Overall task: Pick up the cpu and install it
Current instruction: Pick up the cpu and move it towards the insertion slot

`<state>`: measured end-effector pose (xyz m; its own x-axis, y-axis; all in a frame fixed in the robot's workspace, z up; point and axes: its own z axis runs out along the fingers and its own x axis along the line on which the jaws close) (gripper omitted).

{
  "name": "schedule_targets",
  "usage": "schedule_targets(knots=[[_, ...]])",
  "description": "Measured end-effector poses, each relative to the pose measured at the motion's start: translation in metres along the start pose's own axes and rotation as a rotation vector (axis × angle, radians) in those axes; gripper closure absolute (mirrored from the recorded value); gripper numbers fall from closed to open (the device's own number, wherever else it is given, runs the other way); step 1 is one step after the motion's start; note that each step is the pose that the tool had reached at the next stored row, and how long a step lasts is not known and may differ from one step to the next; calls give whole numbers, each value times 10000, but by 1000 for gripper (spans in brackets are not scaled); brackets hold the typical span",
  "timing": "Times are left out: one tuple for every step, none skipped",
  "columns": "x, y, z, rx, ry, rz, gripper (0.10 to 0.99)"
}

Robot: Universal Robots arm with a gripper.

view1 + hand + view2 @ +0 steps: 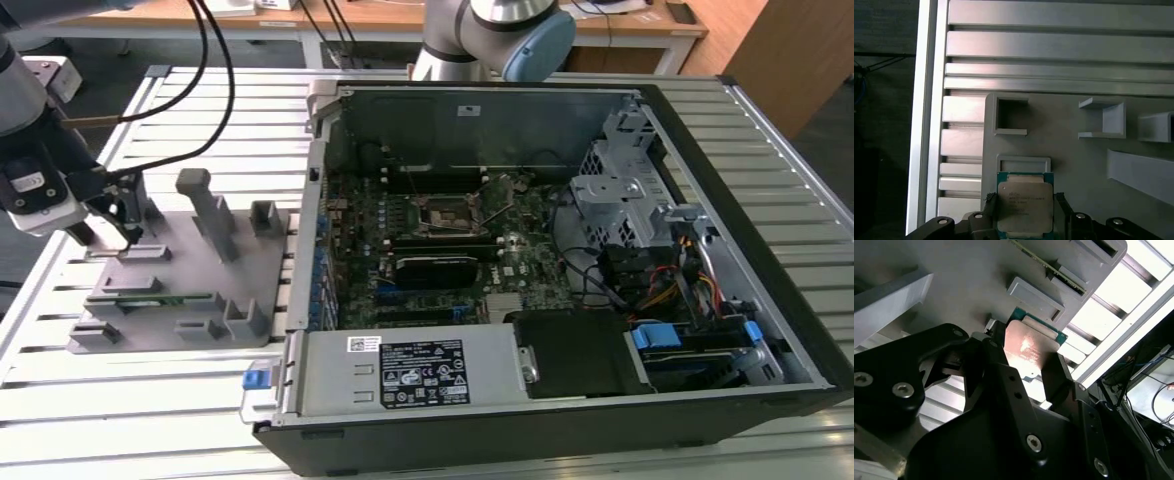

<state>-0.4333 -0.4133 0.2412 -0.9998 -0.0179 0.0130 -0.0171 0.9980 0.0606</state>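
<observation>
The cpu [1025, 205], a flat square chip with a silver top and a green rim, sits between my gripper's two black fingers in both wrist views. My gripper [1024, 200] is shut on the cpu [1030, 347], one finger [996, 352] pressing each opposite edge. In the exterior view the gripper [114, 228] hangs over the back left corner of the grey plastic fixture [200, 300], at that view's left. Whether the chip still rests on the fixture or is just off it I cannot tell.
The open computer case [747, 200] lies in the middle, its motherboard socket [447, 212] with the latch frame raised. Upright posts [214, 215] rise from the fixture beside the gripper. A green memory stick [154, 297] stands in a fixture slot. The slatted aluminium table [200, 120] runs underneath.
</observation>
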Motion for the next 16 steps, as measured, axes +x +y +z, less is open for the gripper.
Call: schedule_targets(knots=[[0, 0, 0, -1, -2, 0, 553], [0, 0, -3, 1, 1, 0, 553], [0, 0, -6, 2, 3, 0, 553], [0, 0, -6, 2, 2, 0, 553], [0, 0, -10, 2, 3, 0, 553], [1, 1, -22, 4, 7, 1, 553], [1, 2, -40, 0, 4, 0, 553], [1, 4, -65, -3, 3, 0, 553], [2, 6, -89, -5, 3, 0, 553], [2, 7, -111, -6, 3, 1, 553], [2, 8, -134, -7, 2, 0, 553], [2, 9, -158, -7, 2, 0, 553], [3, 11, -179, -7, 3, 0, 553], [3, 12, -203, -7, 3, 1, 553], [3, 14, -230, -7, 3, 0, 553], [3, 15, -257, -7, 3, 0, 553]])
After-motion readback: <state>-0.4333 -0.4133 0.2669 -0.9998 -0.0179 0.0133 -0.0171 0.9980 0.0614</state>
